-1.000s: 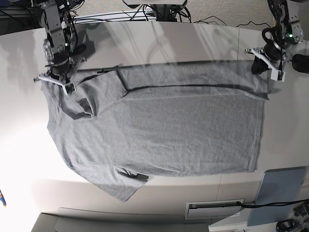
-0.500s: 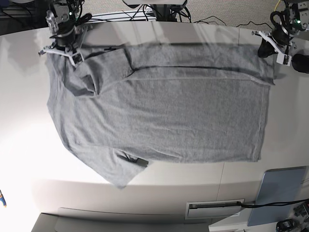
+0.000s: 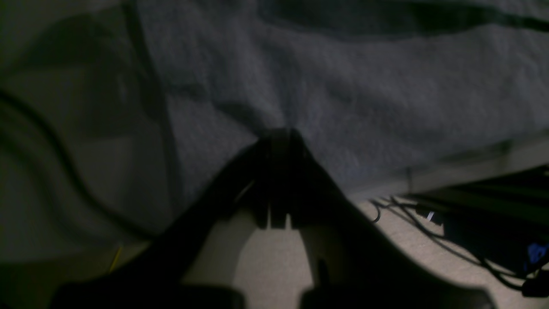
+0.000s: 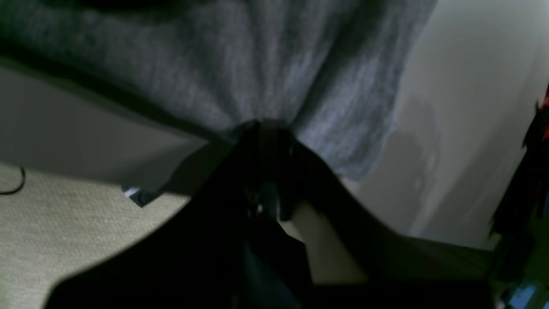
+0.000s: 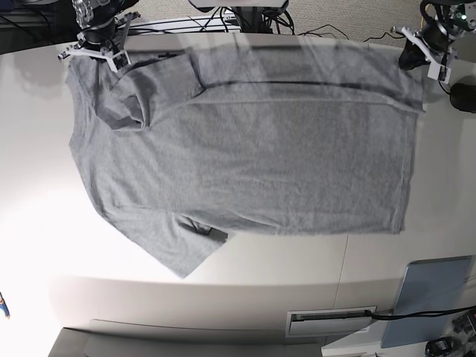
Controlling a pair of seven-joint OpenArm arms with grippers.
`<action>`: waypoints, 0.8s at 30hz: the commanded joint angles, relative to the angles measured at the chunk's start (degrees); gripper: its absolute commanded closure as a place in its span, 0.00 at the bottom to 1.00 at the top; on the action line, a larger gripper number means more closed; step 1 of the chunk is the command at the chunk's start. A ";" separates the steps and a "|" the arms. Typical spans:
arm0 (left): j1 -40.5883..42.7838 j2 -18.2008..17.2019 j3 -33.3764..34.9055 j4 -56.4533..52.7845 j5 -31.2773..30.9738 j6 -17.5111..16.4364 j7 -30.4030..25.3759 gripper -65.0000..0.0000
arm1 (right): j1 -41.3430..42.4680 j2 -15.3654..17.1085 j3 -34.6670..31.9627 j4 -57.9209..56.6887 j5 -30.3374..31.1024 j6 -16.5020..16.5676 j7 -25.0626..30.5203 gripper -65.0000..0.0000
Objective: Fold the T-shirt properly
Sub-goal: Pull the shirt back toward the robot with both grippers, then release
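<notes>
Grey T-shirt (image 5: 253, 149), one; two fingers (image 3: 279, 141) pairs pinch it.

No readable text, label or sign anywhere.

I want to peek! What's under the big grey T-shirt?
Under the T-shirt only the white table shows, around its edges. One sleeve is folded over on top; anything else under the cloth is covered.
</notes>
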 commanded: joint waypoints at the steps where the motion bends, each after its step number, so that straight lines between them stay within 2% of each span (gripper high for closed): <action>1: 1.73 -0.48 -1.03 -0.68 4.35 1.18 5.64 1.00 | -1.18 0.33 0.17 0.63 0.02 0.20 -0.48 1.00; 6: 2.64 -0.17 -7.02 -0.33 1.55 -5.35 5.79 1.00 | -1.77 0.33 0.17 0.74 0.09 0.20 0.42 1.00; 9: 2.58 -0.20 -9.81 0.13 -1.27 -7.74 5.79 1.00 | -1.77 0.33 0.17 1.88 0.07 0.17 0.46 1.00; 15: 2.60 -0.63 -12.28 4.44 -2.58 -7.63 5.81 1.00 | -1.73 0.33 0.66 8.22 0.07 0.17 1.38 1.00; 19: 2.43 -2.51 -12.28 7.96 -2.62 -7.15 5.84 1.00 | -1.27 0.31 4.44 12.79 0.07 0.26 1.81 1.00; 20: 2.29 -3.02 -12.28 8.79 -2.67 -6.10 5.81 0.96 | -0.90 0.33 5.75 13.46 0.07 0.31 1.77 1.00; 22: 1.46 -3.91 -12.28 10.01 -3.10 -2.69 5.81 0.78 | -0.20 0.33 8.50 13.97 0.07 0.83 1.88 1.00; 24: -0.39 -4.83 -12.28 10.19 -4.22 0.85 5.81 0.64 | 0.70 0.33 10.99 13.97 0.09 2.32 2.05 0.94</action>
